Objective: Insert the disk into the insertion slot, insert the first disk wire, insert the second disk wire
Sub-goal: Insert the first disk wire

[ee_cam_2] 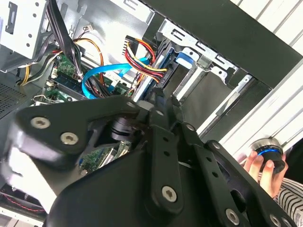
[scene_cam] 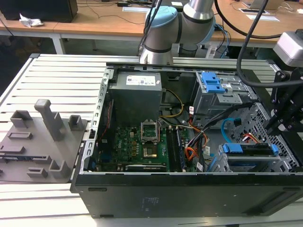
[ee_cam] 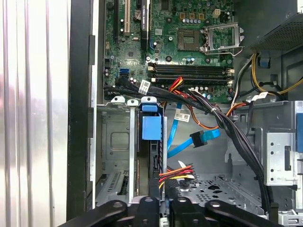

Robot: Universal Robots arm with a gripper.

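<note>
The disk [scene_cam: 248, 150], in its blue carrier, sits inside the insertion slot [scene_cam: 284, 163] at the case's corner on the exterior view's right. In the first wrist view the disk [ee_cam: 151, 127] stands edge-on in the slot [ee_cam: 116, 142]. The first disk wire [ee_cam: 177, 171] runs to the disk's edge; I cannot tell whether its plug is seated. The second disk wire [ee_cam: 177, 146] loops loose, its dark plug [ee_cam: 198, 140] hanging free beside the disk. My gripper [scene_cam: 272, 128] hovers just above the disk's end, partly open and closing, with nothing seen between its fingers [ee_cam_2: 156, 94].
A taller grey cage with a blue latch plate [scene_cam: 213, 85] stands behind the slot. Black cables [ee_cam: 236, 137] cross above the motherboard [scene_cam: 137, 142]. Grey fixtures [scene_cam: 42, 137] lie on the slatted table. A person's hand [ee_cam_2: 260, 163] holds a round knob outside the case.
</note>
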